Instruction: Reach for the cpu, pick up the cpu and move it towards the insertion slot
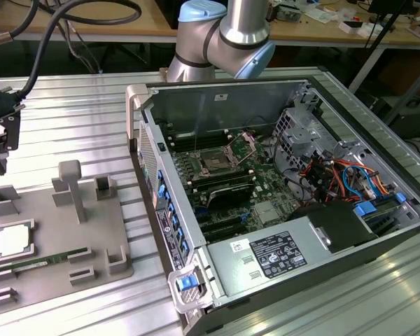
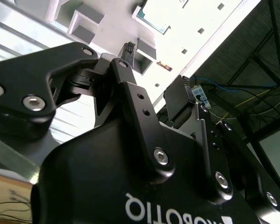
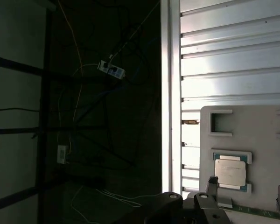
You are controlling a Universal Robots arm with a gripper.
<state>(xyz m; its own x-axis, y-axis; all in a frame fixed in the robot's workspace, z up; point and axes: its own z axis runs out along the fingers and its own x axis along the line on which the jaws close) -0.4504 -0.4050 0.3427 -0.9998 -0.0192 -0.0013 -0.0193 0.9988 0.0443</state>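
The cpu [image 1: 14, 240] lies flat in a recess of the grey fixture plate [image 1: 56, 238] at the exterior view's left, its pale silvery top facing up. The first wrist view shows the cpu [image 3: 230, 171] between grey corner pieces. My gripper [image 1: 0, 150] hangs above the plate's far left edge, well clear of the chip. It stands open with nothing between its fingers [image 3: 212, 183]. The insertion slot [image 1: 217, 159] sits on the green board inside the open computer case, its metal bracket raised.
A long green memory stick [image 1: 28, 264] lies on the fixture plate near the cpu, among upright grey posts [image 1: 70, 185]. The computer case wall [image 1: 150, 175] stands between plate and socket. Cables and drive bays [image 1: 336, 175] crowd the case's right side.
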